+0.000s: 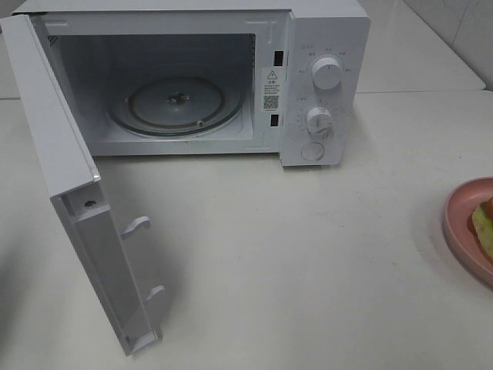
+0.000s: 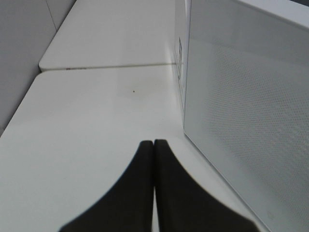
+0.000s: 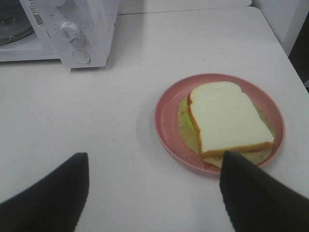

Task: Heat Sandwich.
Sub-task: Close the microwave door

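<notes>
The sandwich (image 3: 224,116), thick pale bread with an orange-brown crust over green leafy filling, lies on a round pink plate (image 3: 164,113). In the exterior view only a sliver of the sandwich (image 1: 485,225) and the plate (image 1: 461,220) shows at the right edge. My right gripper (image 3: 154,162) hangs open above the table, one fingertip over the plate's near rim, nothing between the fingers. My left gripper (image 2: 153,143) is shut and holds nothing, just beside the outer face of the open microwave door (image 2: 251,121). Neither gripper shows in the exterior view.
The white microwave (image 1: 323,77) stands at the back with its door (image 1: 77,193) swung wide toward the front left. Inside lies a bare glass turntable (image 1: 176,104). Two knobs (image 1: 326,75) and a button sit on its right panel. A white table (image 1: 293,270) spreads between microwave and plate.
</notes>
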Motion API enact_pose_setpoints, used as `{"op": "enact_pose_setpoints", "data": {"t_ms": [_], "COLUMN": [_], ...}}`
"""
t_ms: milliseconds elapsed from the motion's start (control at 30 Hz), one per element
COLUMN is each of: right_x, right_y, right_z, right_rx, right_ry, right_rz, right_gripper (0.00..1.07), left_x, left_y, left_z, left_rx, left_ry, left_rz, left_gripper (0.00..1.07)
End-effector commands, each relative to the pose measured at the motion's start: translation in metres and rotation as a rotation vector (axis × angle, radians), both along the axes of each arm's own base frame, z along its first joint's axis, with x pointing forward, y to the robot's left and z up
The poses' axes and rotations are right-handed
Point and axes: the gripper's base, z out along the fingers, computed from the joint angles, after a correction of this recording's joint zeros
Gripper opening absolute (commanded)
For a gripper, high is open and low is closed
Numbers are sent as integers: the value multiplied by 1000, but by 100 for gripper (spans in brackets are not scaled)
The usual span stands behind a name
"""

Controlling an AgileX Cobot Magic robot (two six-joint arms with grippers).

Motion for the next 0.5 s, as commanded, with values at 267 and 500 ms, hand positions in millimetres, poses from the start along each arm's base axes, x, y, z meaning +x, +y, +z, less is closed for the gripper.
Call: {"op": "enact_pose_setpoints", "data": {"t_ms": [267,500], "right_x": [-4,-4], "right_y": [0,0], "right_z": [-1,-1], "right_rx": [4,4], "right_ry": [-28,-28], "right_rz": [-4,-4], "right_gripper": [73,73], "left_x": [30,50], "left_y": [-2,-17], "left_z": [-19,-32], "left_rx": [22,85], "left_ry": [-115,-189], "left_rz": [-27,-212], "left_gripper": [0,0]}}
